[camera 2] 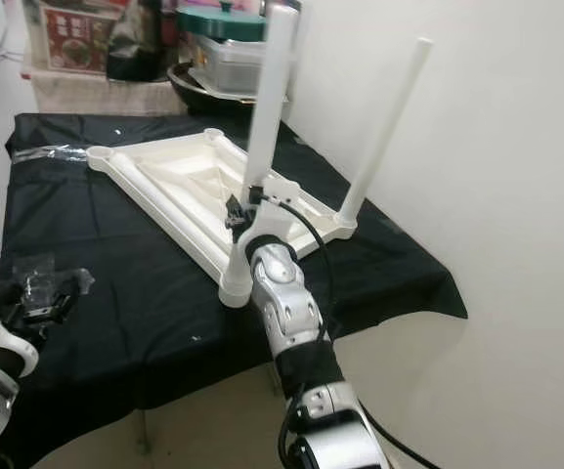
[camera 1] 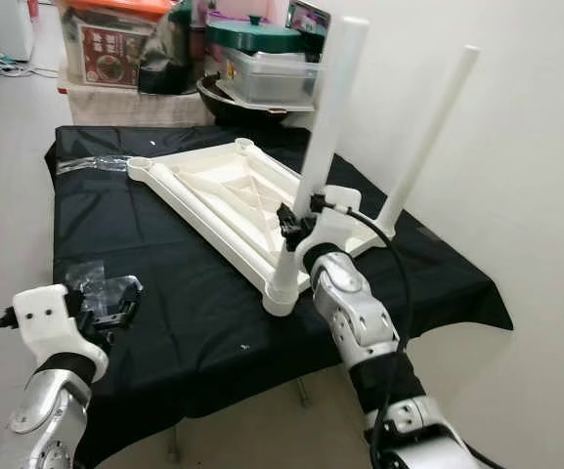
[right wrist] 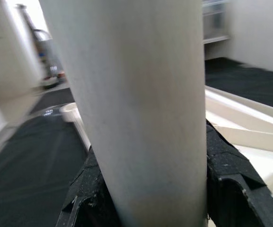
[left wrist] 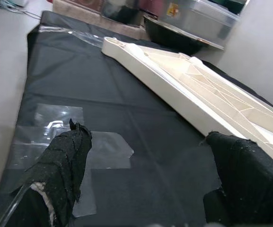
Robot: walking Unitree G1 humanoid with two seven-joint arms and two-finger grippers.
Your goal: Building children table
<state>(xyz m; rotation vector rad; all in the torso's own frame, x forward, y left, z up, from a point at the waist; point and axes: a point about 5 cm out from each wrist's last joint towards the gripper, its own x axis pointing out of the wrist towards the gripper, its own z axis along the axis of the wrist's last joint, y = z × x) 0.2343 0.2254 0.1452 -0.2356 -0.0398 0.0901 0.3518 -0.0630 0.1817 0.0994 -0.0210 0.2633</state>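
A low surface [camera 1: 213, 322] draped in black cloth stands against a white wall [camera 1: 516, 147] on its right side, with pale floor [camera 1: 8, 176] open to the left and in front. Behind its far edge sit stacked storage boxes [camera 1: 106, 44], a dark wok [camera 1: 238, 103] and a green-lidded container [camera 1: 257, 39]. The white tabletop [camera 1: 233, 195] lies upside down across the middle of the cloth, running diagonally, its near corner close to the front edge. Two white legs stand in its sockets: the far leg [camera 1: 428, 137] near the wall, and the near leg [camera 1: 325, 137] at the front corner. The right claw [camera 1: 296, 223] is clamped around that near leg low on its shaft, the black pads [right wrist: 226, 161] pressed to either side. The left claw [left wrist: 145, 175] hangs spread open over the cloth's front left part, above crumpled clear plastic wrap [left wrist: 56, 127], well apart from the tabletop. More plastic [camera 1: 91, 164] lies at the far left corner
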